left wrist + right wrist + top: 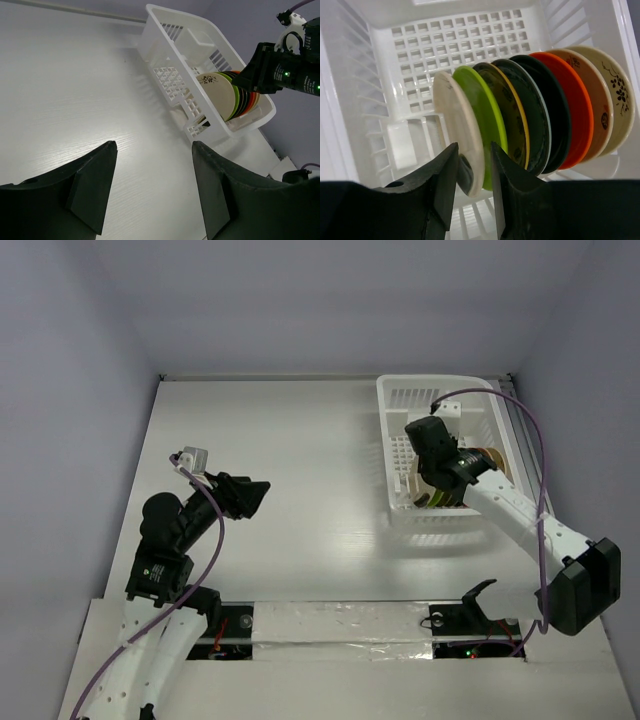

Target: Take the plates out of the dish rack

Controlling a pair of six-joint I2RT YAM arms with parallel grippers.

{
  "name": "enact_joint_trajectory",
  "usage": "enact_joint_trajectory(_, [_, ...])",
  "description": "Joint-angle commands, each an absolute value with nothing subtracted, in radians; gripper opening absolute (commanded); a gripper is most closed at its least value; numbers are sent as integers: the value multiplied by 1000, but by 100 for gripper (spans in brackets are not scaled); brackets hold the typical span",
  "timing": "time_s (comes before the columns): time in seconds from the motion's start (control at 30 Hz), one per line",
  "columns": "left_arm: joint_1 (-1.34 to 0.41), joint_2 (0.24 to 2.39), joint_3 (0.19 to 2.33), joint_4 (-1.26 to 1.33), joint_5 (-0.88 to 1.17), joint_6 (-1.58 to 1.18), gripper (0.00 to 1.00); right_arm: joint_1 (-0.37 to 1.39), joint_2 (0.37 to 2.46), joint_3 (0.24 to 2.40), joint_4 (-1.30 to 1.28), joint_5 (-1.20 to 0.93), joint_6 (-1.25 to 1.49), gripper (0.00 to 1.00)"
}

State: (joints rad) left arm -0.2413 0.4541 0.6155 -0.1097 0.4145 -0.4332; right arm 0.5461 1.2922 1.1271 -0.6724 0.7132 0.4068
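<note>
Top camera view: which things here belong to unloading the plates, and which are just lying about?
Job: plates standing on edge in the dish rack; right end effector straddling the cream plate rim; left end effector, open, over the table.
Lying about: purple cable; silvery tape strip at the table's near edge.

The left arm rises from the counter's near left corner with its elbow folded, its wrist turned toward the right edge. The left gripper hangs over the left half of the counter, fingers spread wide. The right arm stretches from the near right corner toward the far right corner, wrist tipped downward. The right gripper has its fingers narrowly parted around the rim of the cream plate, perhaps pressing it
</note>
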Motion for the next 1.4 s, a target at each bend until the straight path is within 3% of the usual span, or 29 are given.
enact_joint_trajectory(0.0, [-247, 449, 611, -71, 423, -434, 59, 520, 1304, 1152, -638, 723, 387, 37])
enact_joint_trajectory(0.33, [-247, 433, 615, -74, 422, -426, 59, 502, 1400, 1173, -653, 686, 371, 33])
enact_joint_trajectory(0.73, [-278, 367, 629, -98, 361, -423, 59, 502, 1514, 1256, -831, 799, 357, 26])
enact_joint_trajectory(0.83, [-287, 350, 630, -104, 344, -422, 59, 502, 1519, 1269, -839, 798, 350, 23])
enact_joint_trajectory(0.97, [-308, 333, 630, -106, 337, -423, 60, 502, 1554, 1285, -853, 810, 348, 11])
enact_joint_trajectory(1.37, [-327, 324, 629, -115, 307, -431, 59, 549, 1540, 1387, -934, 891, 328, 1])
